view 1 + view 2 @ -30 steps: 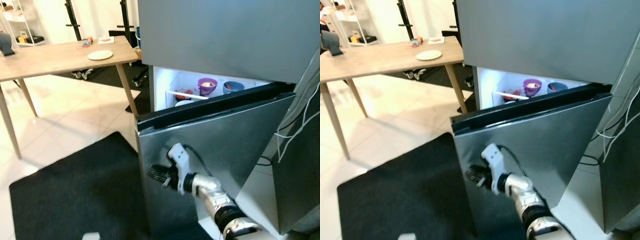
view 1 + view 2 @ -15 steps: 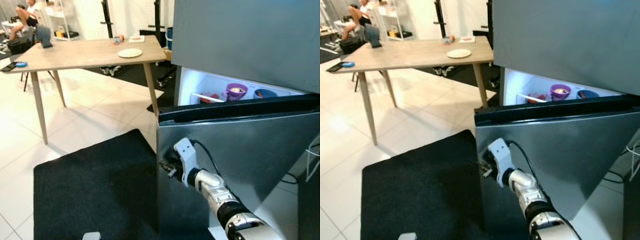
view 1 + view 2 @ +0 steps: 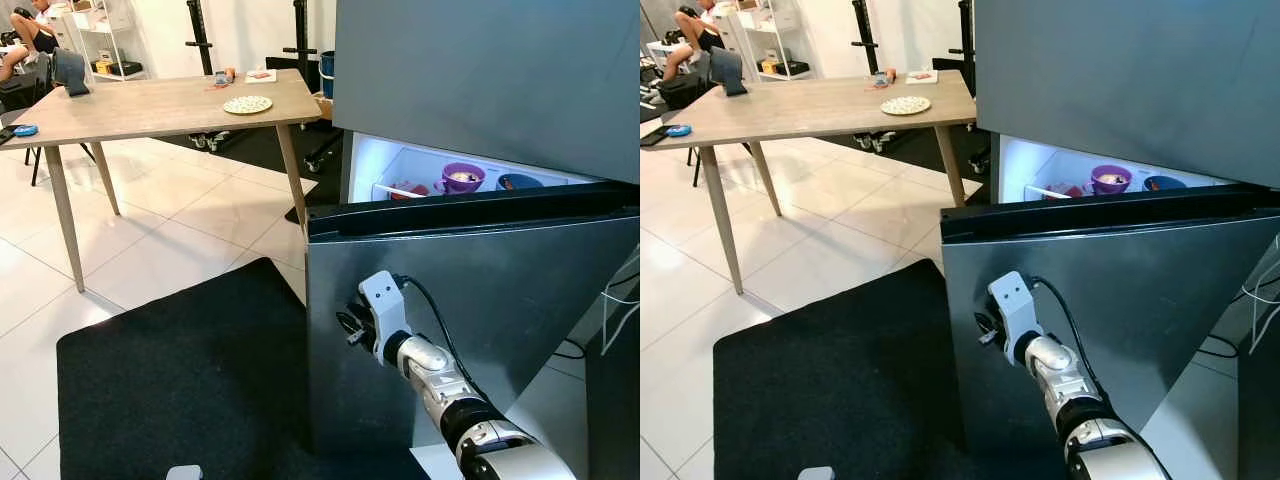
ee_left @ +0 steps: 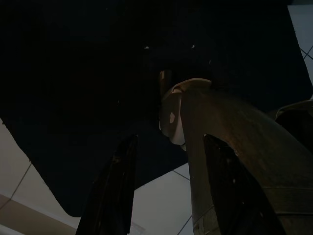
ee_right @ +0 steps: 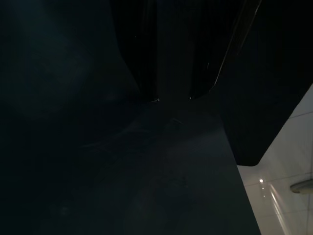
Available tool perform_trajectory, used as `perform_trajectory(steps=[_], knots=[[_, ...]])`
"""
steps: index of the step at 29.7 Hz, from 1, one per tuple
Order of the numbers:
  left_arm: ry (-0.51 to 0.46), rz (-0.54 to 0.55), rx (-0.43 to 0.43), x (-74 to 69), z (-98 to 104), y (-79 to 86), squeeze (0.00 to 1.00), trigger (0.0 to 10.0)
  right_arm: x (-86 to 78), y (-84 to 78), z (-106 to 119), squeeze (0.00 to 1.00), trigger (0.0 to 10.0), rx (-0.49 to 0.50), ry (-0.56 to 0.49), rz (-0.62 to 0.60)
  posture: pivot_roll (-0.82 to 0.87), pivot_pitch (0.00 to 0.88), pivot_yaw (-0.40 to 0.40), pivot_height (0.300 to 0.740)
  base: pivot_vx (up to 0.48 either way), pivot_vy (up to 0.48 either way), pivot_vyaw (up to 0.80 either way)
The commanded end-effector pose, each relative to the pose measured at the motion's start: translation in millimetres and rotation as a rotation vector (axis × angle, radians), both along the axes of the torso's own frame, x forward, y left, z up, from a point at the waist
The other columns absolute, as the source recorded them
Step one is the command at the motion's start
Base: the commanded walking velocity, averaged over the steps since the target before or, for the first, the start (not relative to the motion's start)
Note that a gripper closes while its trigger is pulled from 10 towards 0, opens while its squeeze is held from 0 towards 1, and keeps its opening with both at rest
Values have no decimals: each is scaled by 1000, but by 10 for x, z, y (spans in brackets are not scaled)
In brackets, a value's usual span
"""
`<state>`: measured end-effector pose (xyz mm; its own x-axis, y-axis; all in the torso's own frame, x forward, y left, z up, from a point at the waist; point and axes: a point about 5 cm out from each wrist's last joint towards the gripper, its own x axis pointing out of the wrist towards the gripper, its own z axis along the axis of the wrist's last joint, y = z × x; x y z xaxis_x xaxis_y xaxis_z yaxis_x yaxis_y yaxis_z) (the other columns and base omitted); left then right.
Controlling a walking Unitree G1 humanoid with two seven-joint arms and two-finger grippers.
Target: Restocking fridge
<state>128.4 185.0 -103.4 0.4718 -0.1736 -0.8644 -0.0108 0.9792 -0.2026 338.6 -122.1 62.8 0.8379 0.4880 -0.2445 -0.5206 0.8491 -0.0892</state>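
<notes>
While right hand (image 3: 352,328) presses the fridge door (image 3: 500,290), finger spread unclear, bowls (image 3: 463,178) half hidden

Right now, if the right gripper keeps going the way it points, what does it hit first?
Likely the fridge door: the right gripper lies against the fridge door, pointing into its face, with the black mat below. Depth unclear.

The head views are evenly and brightly lit, sharp throughout. A cool white glow is cast from the fridge interior (image 3: 440,175) at upper right. Soft sheen is seen on the fridge door (image 3: 520,290). Both wrist views are very dark, pale tile visible only at the edges.
</notes>
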Motion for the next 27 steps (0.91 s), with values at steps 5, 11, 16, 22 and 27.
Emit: perform_trajectory(steps=[5,11,16,22,27], knots=[[41,-13,-3,-106,-36,-13,0,10000,21,-16,21,0,10000,-16,-15,-15,-26,32,16,740,0,0,0],[41,-19,-5,-109,-37,-17,0,10000,28,-21,24,0,10000,-23,-20,-24,-26,32,16,740,165,0,0],[42,-21,-7,-114,-38,-20,0,10000,30,-22,24,0,10000,-24,-22,-28,-24,31,17,740,349,0,0],[41,-26,-11,-108,-37,-25,0,10000,26,-23,14,0,10000,-26,-18,-31,-24,33,17,740,381,0,0],[41,-30,-11,-108,-36,-22,0,10000,11,-30,-8,0,10000,-28,-13,-34,-24,32,20,740,391,0,0]])
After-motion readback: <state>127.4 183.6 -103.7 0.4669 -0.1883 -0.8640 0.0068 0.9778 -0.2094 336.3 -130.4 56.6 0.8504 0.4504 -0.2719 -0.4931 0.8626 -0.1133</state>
